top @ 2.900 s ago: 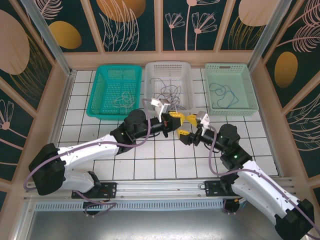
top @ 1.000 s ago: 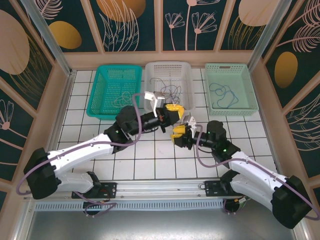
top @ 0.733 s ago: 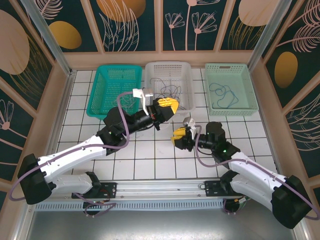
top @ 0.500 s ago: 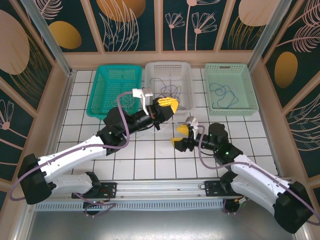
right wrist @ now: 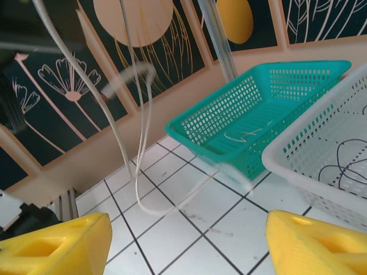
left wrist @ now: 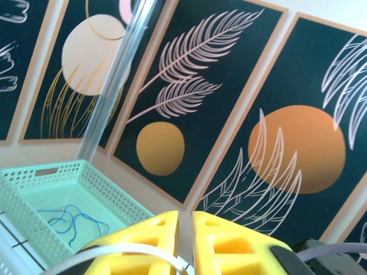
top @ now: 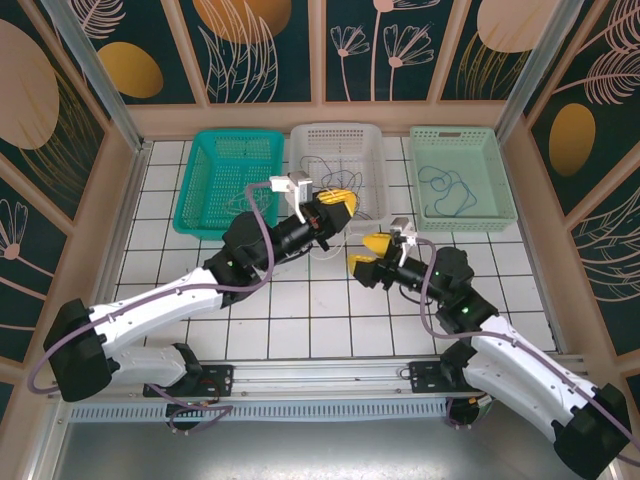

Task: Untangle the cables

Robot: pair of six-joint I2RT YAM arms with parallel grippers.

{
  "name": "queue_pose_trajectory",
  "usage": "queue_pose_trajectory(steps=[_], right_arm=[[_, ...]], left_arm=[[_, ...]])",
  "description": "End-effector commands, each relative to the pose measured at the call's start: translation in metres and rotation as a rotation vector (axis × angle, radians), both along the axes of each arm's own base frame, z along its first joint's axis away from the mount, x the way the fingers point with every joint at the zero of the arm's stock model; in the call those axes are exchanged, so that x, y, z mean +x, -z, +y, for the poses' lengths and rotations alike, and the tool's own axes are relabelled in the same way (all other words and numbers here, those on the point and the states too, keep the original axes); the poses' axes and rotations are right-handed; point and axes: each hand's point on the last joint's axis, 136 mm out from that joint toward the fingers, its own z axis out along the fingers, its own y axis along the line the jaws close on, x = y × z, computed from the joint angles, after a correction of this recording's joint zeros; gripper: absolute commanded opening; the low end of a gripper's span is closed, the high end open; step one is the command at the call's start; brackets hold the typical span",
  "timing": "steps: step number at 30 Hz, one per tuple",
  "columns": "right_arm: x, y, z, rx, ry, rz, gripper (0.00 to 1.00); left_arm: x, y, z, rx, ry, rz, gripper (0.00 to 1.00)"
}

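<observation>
My left gripper [top: 337,206] is raised at the front edge of the white basket [top: 372,150], its yellow fingers [left wrist: 140,240] shut on a pale whitish cable [left wrist: 109,252]. That cable [right wrist: 139,143] hangs down in a long loop over the tiles, in front of my right gripper [right wrist: 186,246]. The right gripper [top: 369,254] stands wide open with nothing between its fingers, just right of the left one. Dark thin cables [top: 335,183] lie curled in the white basket. A blue cable [top: 445,186] lies in the mint basket [top: 497,180], and a pale one [top: 245,204] in the teal basket [top: 200,170].
Three baskets stand in a row at the back of the white tiled table [top: 300,320]. Wooden-framed patterned walls close in the back and both sides. A metal rail [top: 320,375] runs along the near edge by the arm bases.
The left gripper has risen and moved back toward the white basket with the pale cable. The right gripper has stayed wide open and hardly moved.
</observation>
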Motion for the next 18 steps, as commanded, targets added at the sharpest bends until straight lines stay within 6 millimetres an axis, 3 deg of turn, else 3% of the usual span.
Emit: queue_pose_trajectory(steps=[1, 11, 18], right_arm=[[0.003, -0.04, 0.003, 0.112, 0.02, -0.051, 0.71], [0.02, -0.044, 0.017, 0.105, 0.038, -0.051, 0.7], [0.039, -0.044, 0.027, 0.074, 0.064, -0.048, 0.58]], left_arm=[[0.007, -0.009, 0.004, -0.065, -0.039, 0.018, 0.13], [0.01, -0.009, -0.003, -0.093, -0.024, 0.036, 0.13], [0.009, -0.009, -0.003, -0.115, -0.016, 0.042, 0.13]])
